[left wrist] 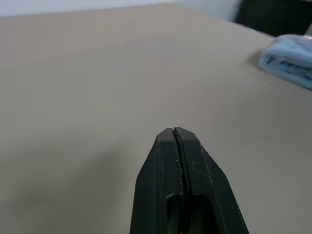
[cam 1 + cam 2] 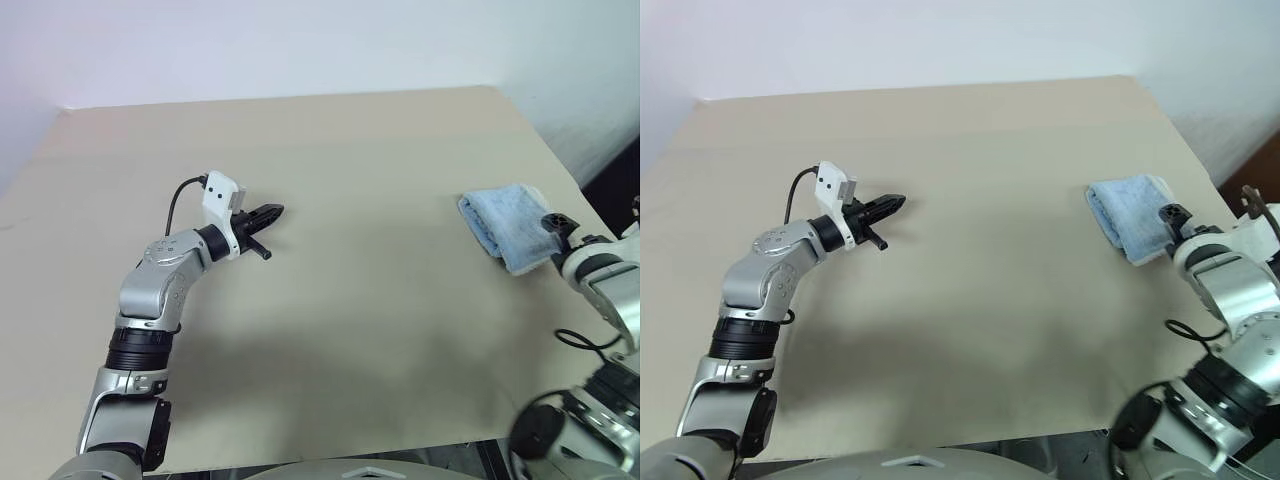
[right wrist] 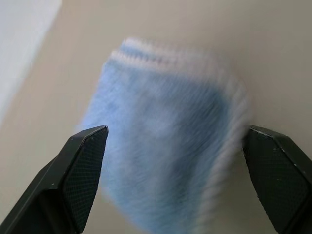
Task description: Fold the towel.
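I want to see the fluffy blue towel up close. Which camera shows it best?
The right wrist view: the towel lies close and big between the open right end effector's fingers, though blurred. Both eye views show it small, folded, near the table's right edge. The left wrist view catches just its end, far off.

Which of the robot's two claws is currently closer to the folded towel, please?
The right. The right claw hangs open just short of the towel, at the table's right edge. The left claw, shut, hovers over the table's middle-left, far from it.
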Available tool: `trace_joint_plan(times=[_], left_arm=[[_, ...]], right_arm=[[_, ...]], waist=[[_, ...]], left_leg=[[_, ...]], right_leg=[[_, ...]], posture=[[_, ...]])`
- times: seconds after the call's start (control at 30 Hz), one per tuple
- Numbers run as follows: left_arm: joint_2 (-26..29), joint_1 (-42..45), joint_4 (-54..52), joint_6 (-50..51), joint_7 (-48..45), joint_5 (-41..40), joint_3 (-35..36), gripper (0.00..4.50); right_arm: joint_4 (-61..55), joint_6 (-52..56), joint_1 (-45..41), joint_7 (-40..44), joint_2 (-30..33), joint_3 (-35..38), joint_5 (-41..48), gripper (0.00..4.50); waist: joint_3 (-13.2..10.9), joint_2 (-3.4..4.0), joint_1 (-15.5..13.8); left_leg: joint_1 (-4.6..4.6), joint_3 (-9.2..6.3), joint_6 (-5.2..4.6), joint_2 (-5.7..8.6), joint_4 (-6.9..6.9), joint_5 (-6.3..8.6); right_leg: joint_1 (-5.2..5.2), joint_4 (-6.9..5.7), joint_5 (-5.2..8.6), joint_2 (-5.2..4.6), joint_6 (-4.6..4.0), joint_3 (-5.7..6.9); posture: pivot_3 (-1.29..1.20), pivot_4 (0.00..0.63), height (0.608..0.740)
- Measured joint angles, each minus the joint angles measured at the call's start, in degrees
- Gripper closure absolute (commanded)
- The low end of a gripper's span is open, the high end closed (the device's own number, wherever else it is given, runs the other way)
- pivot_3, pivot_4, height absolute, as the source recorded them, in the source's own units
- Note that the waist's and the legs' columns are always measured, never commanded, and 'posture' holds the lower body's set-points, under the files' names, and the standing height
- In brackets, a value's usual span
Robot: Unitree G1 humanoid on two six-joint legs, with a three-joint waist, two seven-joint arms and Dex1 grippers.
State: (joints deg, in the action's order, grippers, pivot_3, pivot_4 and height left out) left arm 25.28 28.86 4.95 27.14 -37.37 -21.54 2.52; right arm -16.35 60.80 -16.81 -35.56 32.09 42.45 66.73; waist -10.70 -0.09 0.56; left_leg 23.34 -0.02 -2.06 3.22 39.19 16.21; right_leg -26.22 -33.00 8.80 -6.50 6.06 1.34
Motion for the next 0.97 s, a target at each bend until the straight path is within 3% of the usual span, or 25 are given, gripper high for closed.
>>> trace_joint_plan(times=[0.1, 0.2, 0.3, 0.37, 0.5, 0.73, 0.97], left_arm=[[2.97, 0.13, 3.36, -3.66, 0.50, 3.76, 0.11, 4.50], [5.23, -1.05, 4.12, -7.91, 0.14, 6.78, 0.00, 4.50], [7.22, -4.90, 3.58, -10.13, -1.19, 7.41, 0.60, 4.50], [7.92, -8.86, 2.02, -10.18, -2.67, 6.96, 1.15, 4.50], [8.61, -14.97, -2.24, -9.01, -4.48, 4.48, 3.33, 4.50], [9.32, -20.58, -11.41, -5.51, -3.63, 1.70, 6.23, 4.50], [9.40, -21.90, -15.63, -2.10, -2.51, 0.18, 6.23, 4.50]], right_arm=[[-7.11, -4.16, 7.31, 15.68, 16.04, -15.40, -13.12, 0.03], [-10.06, -11.46, 8.55, 29.97, 20.79, -28.72, -22.80, 0.03], [-9.97, -17.17, 4.54, 40.69, 18.40, -38.55, -27.27, 0.03], [-7.83, -21.60, -1.89, 46.67, 13.29, -44.15, -30.17, 0.03], [-0.63, -27.54, -8.68, 55.43, 5.32, -50.00, -34.39, 0.03], [10.41, -33.77, -10.52, 64.12, 0.19, -53.12, -41.47, 0.03], [11.65, -35.23, -8.62, 66.43, -2.37, -52.76, -44.55, 0.03]], waist=[[0.02, -0.08, 0.53], [-0.02, -0.30, 0.39], [-0.06, -0.32, 0.28], [-0.12, -0.42, 0.31], [-0.18, -0.56, -0.81], [-0.18, -0.54, -1.27], [-0.18, -0.51, -1.28]], left_leg=[[-0.09, 0.06, -0.02, -0.06, -0.03, 0.02], [-0.18, 0.04, -0.02, -0.14, -0.02, 0.02], [-0.14, 0.05, -0.01, -0.13, 0.02, 0.02], [-0.07, 0.04, -0.01, -0.13, 0.03, 0.03], [0.08, -0.15, -0.03, -0.09, 0.02, 0.06], [0.17, -0.18, -0.23, 0.17, -0.04, 0.23], [0.16, -0.19, -0.18, 0.12, -0.14, 0.20]], right_leg=[[0.04, 0.01, 0.11, 0.05, 0.13, -0.03], [0.14, 0.05, 0.31, 0.09, 0.20, -0.01], [0.11, 0.10, 0.23, 0.04, 0.02, -0.02], [0.06, 0.16, 0.18, 0.01, -0.02, 0.00], [-0.04, 0.20, 0.08, -0.09, 0.09, 0.22], [0.01, 0.50, 0.00, -0.33, -0.02, 0.25], [-0.04, 0.48, 0.00, -0.25, -0.01, 0.27]], posture=[[0.00, 0.150, 0.728], [0.00, 0.150, 0.728], [0.00, 0.150, 0.728], [0.00, 0.150, 0.728], [0.00, 0.150, 0.728], [0.00, 0.150, 0.728], [0.00, 0.150, 0.728]])
